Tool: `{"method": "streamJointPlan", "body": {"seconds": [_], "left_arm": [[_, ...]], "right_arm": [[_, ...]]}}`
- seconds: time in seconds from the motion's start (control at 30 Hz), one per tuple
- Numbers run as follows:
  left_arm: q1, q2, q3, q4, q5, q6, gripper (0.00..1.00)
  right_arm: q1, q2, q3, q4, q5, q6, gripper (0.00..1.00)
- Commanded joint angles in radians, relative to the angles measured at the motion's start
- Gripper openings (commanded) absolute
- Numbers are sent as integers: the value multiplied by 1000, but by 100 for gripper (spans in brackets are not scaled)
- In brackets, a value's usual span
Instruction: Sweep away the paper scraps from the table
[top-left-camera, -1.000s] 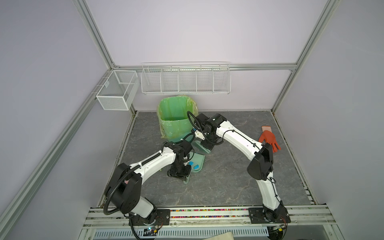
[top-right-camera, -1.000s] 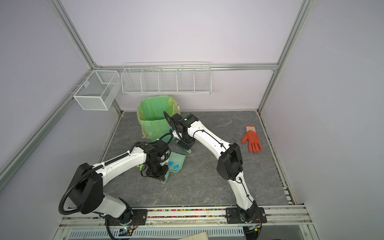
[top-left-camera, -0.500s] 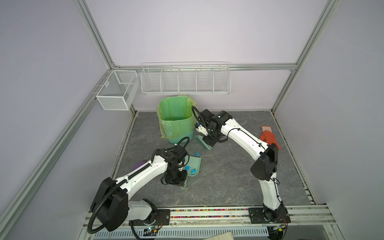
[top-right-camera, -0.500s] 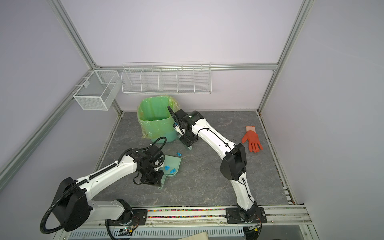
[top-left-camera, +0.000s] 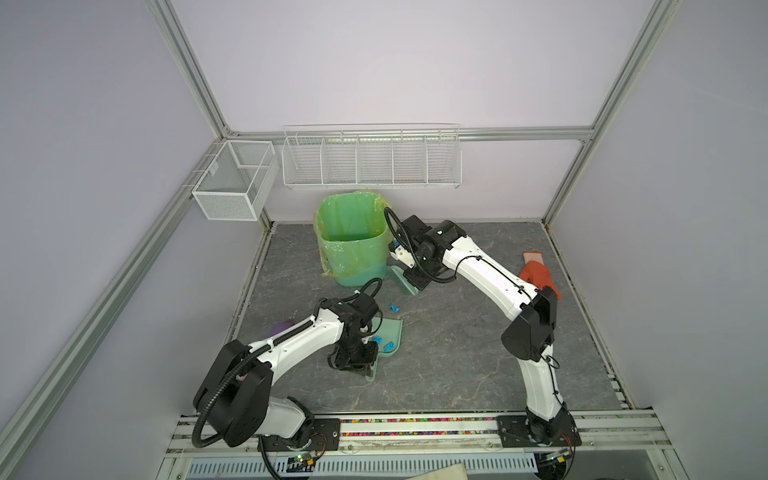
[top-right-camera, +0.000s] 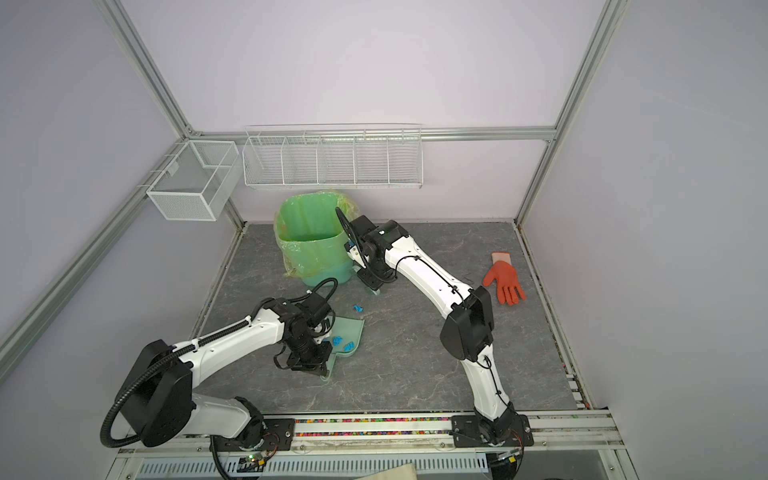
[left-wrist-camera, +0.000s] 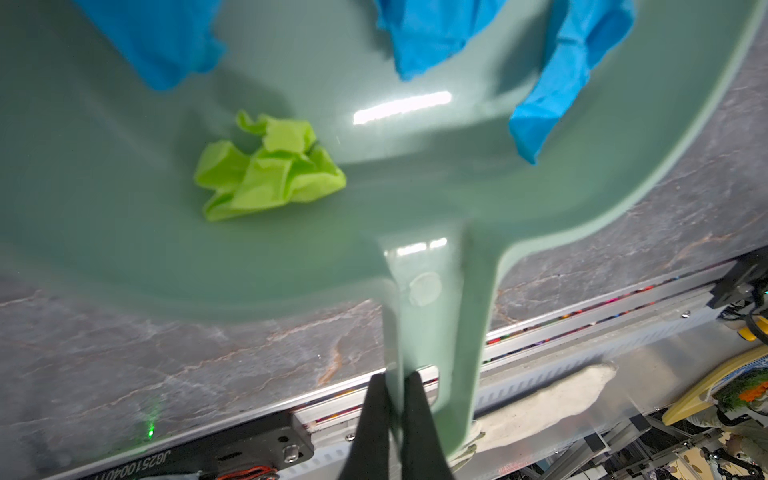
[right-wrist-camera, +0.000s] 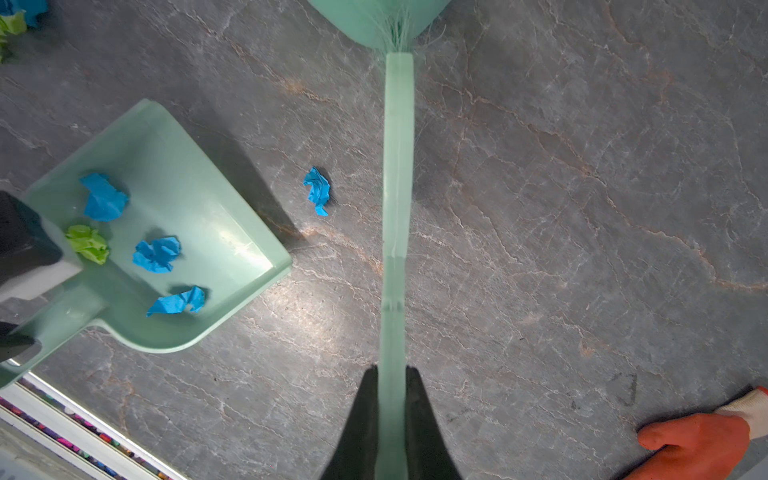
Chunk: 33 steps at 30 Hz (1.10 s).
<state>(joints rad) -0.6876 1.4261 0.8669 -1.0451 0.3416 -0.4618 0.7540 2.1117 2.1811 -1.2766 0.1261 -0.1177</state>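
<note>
Left gripper (left-wrist-camera: 395, 390): fingers pinched shut on one side wall of the dustpan's handle.
Dustpan (top-left-camera: 392, 330): pale green, in the near left part of the table (top-left-camera: 457, 353), with its mouth turned toward the far right and its handle toward the near rail.
Paper scraps (right-wrist-camera: 156, 253): three blue wads and one lime-green wad lie inside the dustpan, toward its handle end.
Blue scrap (top-left-camera: 394, 308): alone on the bare table just beyond the dustpan's mouth, between it and the brush, touching neither.
Further scraps (right-wrist-camera: 16, 14): blue and green bits show at the edge of the right wrist view; their place on the table cannot be told.
Right gripper (right-wrist-camera: 392, 382): fingers closed on the brush's thin handle.
Brush (top-left-camera: 401, 280): pale green, its bristle head down by the base of the bin, on the bin's near right side.
Bin (top-left-camera: 353, 245): green and lined with a bag, at the far side of the table, left of the middle.
Glove (top-right-camera: 505, 282): orange, lying flat at the right of the table, well apart from both grippers.
</note>
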Motion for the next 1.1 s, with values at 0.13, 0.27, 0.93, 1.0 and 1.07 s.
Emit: {"method": "streamJointPlan", "body": {"seconds": [0.13, 0.27, 0.93, 1.0, 1.07], "left_arm": [[-3, 56, 55, 8, -27, 25, 0], [-1, 87, 82, 7, -45, 45, 0], [49, 211, 166, -2, -47, 126, 0], [53, 217, 165, -7, -46, 132, 0], [54, 219, 162, -5, -47, 138, 0]], "right_arm": [[5, 6, 8, 42, -57, 19, 7], [5, 16, 5, 61, -73, 22, 7], [78, -148, -239, 121, -147, 114, 7], [90, -215, -302, 170, -185, 136, 7], [95, -268, -348, 205, -224, 162, 7]]}}
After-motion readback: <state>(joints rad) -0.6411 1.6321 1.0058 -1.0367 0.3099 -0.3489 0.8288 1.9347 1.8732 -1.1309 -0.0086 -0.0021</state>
